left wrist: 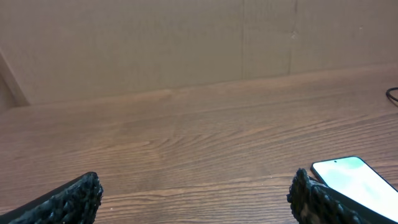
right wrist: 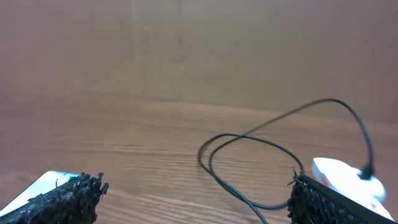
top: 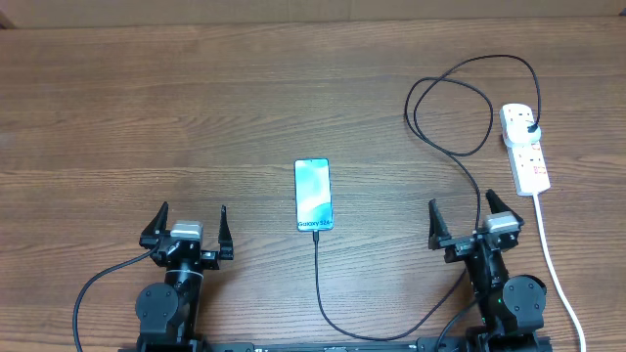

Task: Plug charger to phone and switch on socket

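Observation:
The phone (top: 313, 195) lies screen-up at mid-table, its "Galaxy S24" end toward me. The black charger cable (top: 318, 284) meets the phone's near edge, runs along the front edge, then loops (top: 450, 108) up to a black plug (top: 531, 128) seated in the white socket strip (top: 525, 156). My left gripper (top: 193, 217) rests open, left of the phone, with nothing between its fingers (left wrist: 81, 196). The phone (left wrist: 357, 183) shows just beyond its right finger. My right gripper (top: 462, 207) is open too, near the cable loop (right wrist: 249, 162), with the socket (right wrist: 339, 174) behind its right finger (right wrist: 317, 199).
The socket's white cord (top: 558, 269) runs down the table's right side past my right arm. A plain brown wall (left wrist: 186, 43) stands beyond the table's far edge. Bare wooden tabletop (top: 147, 108) spreads across the left and far parts.

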